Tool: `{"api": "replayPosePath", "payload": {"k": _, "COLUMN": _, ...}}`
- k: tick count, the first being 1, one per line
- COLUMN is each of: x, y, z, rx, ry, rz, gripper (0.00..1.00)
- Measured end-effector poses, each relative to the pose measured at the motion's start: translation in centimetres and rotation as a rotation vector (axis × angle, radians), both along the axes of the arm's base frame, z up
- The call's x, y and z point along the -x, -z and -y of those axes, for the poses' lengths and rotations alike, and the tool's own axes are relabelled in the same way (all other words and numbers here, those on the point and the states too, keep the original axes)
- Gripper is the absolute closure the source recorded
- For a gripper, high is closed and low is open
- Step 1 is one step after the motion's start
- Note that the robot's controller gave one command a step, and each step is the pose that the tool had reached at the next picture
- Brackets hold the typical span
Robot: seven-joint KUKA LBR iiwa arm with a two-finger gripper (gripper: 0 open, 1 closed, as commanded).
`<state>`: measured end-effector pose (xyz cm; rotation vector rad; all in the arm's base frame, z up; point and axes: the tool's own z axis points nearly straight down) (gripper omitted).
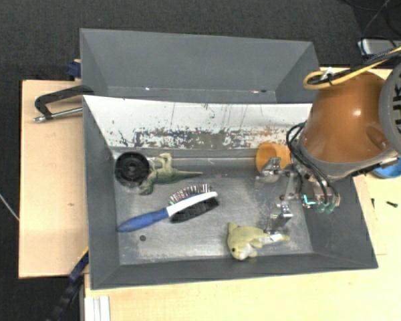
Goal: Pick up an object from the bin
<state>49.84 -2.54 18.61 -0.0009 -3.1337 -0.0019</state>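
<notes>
Scene: a grey metal bin (100, 179) seen from above, with five loose things spread across its floor.

Arm: enters from the right of the frame, its wrist under an orange cover (344, 122) with cables looped around it.

Gripper (278, 227): down inside the bin at the lower right of the floor, just beside the right end of a plush toy.

Gripper state: cannot tell from this angle whether it is wide or narrow; nothing is seen held in it.

Plush toy (244, 241): a small, pale yellow-green soft figure lying on the floor at lower centre, close to the near wall. It is the thing nearest the gripper; whether the two touch cannot be told.

Orange cup (271, 156): against the back wall at upper right, partly behind the wrist hardware.

Brush (180, 209): a hairbrush with a blue handle and a black-and-white head, lying at a slant across the middle of the floor, handle toward the lower left.

Dinosaur (162, 170): a green toy on its side in the upper left of the floor, tail pointing right.

Black disc (129, 167): a round dark thing just left of the dinosaur, in the back left corner.
</notes>
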Motion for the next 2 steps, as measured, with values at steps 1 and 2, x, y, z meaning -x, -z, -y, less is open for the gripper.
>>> {"api": "replayPosePath", "payload": {"k": 1, "x": 0.4, "y": 11.5, "z": 0.2, "rx": -0.001, "ry": -0.386, "rz": 0.012, "gripper": 0.0}}
{"api": "replayPosePath", "payload": {"k": 2, "x": -0.2, "y": 8.4, "z": 4.5, "rx": 0.002, "ry": -0.355, "rz": 0.018, "gripper": 0.0}}
